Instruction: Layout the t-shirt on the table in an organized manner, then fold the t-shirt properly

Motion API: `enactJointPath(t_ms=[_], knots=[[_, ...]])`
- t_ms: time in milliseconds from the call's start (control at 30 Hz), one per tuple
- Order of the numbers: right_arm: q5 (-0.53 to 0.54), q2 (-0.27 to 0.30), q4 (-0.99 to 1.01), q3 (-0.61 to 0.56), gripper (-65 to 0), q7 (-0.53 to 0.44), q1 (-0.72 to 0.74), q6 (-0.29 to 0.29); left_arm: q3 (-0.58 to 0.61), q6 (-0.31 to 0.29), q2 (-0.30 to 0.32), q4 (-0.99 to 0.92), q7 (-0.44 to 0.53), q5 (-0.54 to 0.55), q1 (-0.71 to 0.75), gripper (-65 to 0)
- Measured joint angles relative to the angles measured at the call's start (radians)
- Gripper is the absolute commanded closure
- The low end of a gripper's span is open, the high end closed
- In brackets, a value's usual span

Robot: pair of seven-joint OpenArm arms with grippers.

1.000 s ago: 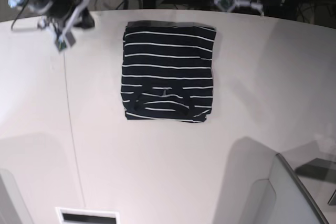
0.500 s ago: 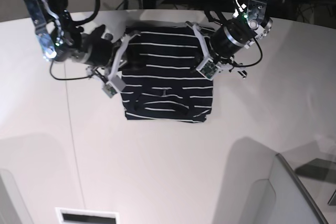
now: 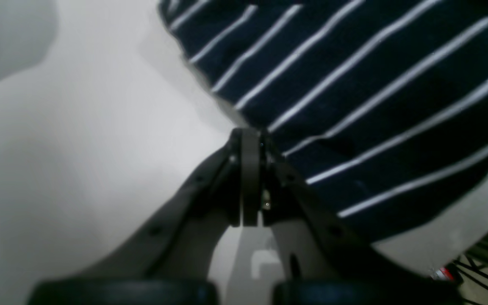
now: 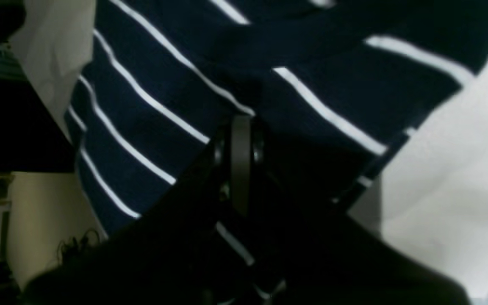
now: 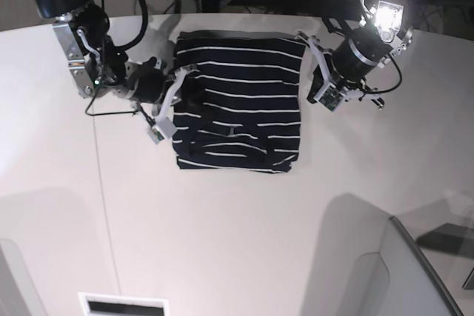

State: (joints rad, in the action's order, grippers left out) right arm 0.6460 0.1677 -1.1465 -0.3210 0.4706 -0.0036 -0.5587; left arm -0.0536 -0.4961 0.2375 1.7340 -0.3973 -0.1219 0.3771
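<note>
T-shirt [image 5: 238,101] folded, long axis front-back on table [image 5: 222,242].

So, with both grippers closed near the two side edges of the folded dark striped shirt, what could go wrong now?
1. The left gripper is shut just beside the dark navy white-striped t-shirt; it might slip off.
2. The right gripper lies over stacked layers; it may drag only some, spoiling the fold on the white table.

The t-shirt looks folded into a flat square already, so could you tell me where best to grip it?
Grip the t-shirt at its two far corners, one gripper from each side. It lies flat on the table, so only edges offer fabric to pinch.
</note>
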Motion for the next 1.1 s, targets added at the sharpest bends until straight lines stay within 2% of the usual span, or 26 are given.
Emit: enactJointPath(t_ms=[167, 233, 300, 333, 367, 467, 600, 800, 933, 1100], knots=[[-0.006, -0.002, -0.004, 0.001, 0.0, 0.006, 0.010, -0.058, -0.002, 0.000, 0.001, 0.000, 0.002, 0.000, 0.027, 0.0], [-0.019, 0.006, -0.095, 0.004, 0.0, 0.011, -0.013, -0.047, 0.000, -0.001, -0.002, 0.001, 0.002, 0.001, 0.031, 0.0], [0.003, 0.038, -0.240, 0.005, 0.0, 0.003, -0.058, -0.035, -0.011, 0.000, -0.001, 0.011, 0.005, 0.004, 0.039, 0.0], [0.006, 0.054, -0.306, 0.005, 0.0, 0.007, -0.081, -0.023, -0.027, -0.001, -0.003, 0.027, 0.005, 0.005, 0.050, 0.0], [0.005, 0.075, -0.373, 0.005, 0.0, 0.027, -0.105, 0.014, -0.045, 0.000, -0.003, 0.049, 0.005, 0.010, 0.069, 0.0], [-0.006, 0.120, -0.518, 0.083, 0.0, 0.127, -0.180, 0.055, -0.068, 0.000, -0.002, 0.098, 0.005, 0.011, 0.115, 0.0], [0.004, 0.166, -0.647, 0.232, 0.0, 0.201, -0.282, 0.042, -0.078, 0.000, -0.001, 0.131, 0.019, 0.017, 0.213, 0.0], [-0.013, 0.221, -0.687, 0.461, 0.0, 0.255, -0.490, 0.047, -0.068, 0.000, -0.002, 0.124, 0.019, 0.019, 0.385, 0.0], [-0.003, 0.234, -0.701, 0.535, 0.0, 0.233, -0.599, 0.045, -0.076, 0.000, -0.002, 0.128, 0.013, 0.007, 0.484, 0.0], [-0.004, 0.222, -0.695, 0.530, 0.0, 0.248, -0.753, 0.043, -0.079, 0.002, 0.012, 0.124, 0.020, 0.008, 0.584, 0.0]])
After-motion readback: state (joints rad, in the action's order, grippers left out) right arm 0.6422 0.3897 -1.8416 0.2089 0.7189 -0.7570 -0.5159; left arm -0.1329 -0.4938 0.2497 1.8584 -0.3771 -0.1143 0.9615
